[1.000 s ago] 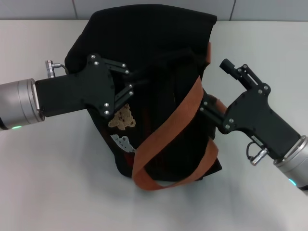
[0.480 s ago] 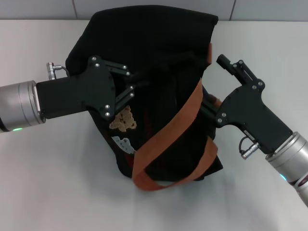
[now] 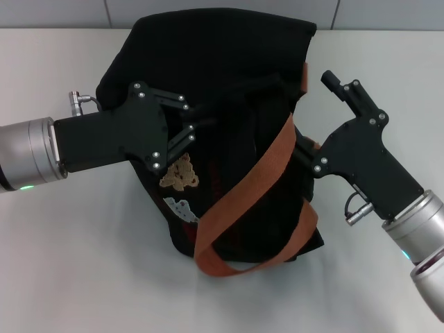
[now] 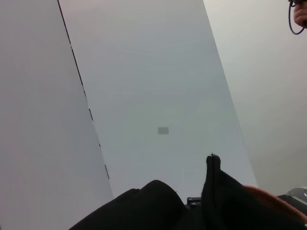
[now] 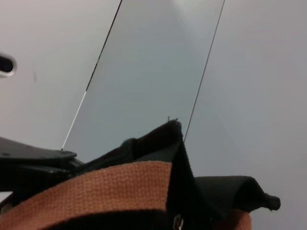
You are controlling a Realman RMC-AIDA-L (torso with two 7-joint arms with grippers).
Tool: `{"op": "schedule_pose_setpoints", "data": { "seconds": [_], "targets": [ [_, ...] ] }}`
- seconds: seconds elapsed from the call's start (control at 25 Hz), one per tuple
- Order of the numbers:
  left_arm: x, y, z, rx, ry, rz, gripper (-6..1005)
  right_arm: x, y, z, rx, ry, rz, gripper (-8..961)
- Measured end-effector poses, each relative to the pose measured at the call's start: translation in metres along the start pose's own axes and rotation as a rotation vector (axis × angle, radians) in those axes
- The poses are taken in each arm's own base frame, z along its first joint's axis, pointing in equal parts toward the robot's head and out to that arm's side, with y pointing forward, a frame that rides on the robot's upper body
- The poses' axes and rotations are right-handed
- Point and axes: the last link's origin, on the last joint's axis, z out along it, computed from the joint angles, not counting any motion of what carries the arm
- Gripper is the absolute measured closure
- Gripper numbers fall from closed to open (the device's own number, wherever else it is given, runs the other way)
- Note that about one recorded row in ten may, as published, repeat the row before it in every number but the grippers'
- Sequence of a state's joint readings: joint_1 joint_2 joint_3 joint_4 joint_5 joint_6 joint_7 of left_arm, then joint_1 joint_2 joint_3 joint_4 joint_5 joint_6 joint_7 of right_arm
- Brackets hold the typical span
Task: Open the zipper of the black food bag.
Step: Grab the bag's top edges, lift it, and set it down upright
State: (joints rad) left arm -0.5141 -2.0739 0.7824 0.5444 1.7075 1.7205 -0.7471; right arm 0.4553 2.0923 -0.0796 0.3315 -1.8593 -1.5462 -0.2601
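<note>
We note the black food bag (image 3: 229, 90) standing in the middle of the white bench (image 3: 76, 263), slumped and leaning, its top fabric rumpled. A brown-orange strap handle (image 3: 253, 191) runs slantwise down the near side and loops at the base, close to the bench surface. On the side facing us we see a small tan bear patch (image 3: 179, 172) with a pale label just below it. The left gripper (image 3: 198, 125) reaches in from the left, its black linkage lying against the bag's upper side just above the bear patch; its fingertips sink into dark folds, and the jaws are closed on cloth. The right gripper (image 3: 300, 151) comes in from the right, pressed to the bag's right flank beside the strap; one finger juts up clear of the bag, the other end is lost against the black fabric, but the jaws are open. The zipper we cannot pick out against the black cloth in the head view. The left wrist view shows a hump of black fabric (image 4: 211, 201) and an edge of the strap beneath pale wall panels, with a person's hand at the top right. The right wrist view shows a peak of bag cloth (image 5: 163, 139) and a band of the strap (image 5: 96, 187) before it.
</note>
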Motion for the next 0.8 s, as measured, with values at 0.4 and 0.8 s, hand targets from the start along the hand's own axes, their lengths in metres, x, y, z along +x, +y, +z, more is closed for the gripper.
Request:
{"op": "schedule_pose_setpoints", "data": {
  "seconds": [0.4,0.8],
  "targets": [
    [-0.0012,0.0005,0.0011,0.003,0.001,0.001,926,-0.0016,0.006,-0.0062,0.018,0.004,-0.047,197],
    [-0.002,0.0011,0.0013,0.005,0.001,-0.004,927,-0.0027,0.0074,-0.0053,0.015,-0.001,-0.061,241]
  ]
}}
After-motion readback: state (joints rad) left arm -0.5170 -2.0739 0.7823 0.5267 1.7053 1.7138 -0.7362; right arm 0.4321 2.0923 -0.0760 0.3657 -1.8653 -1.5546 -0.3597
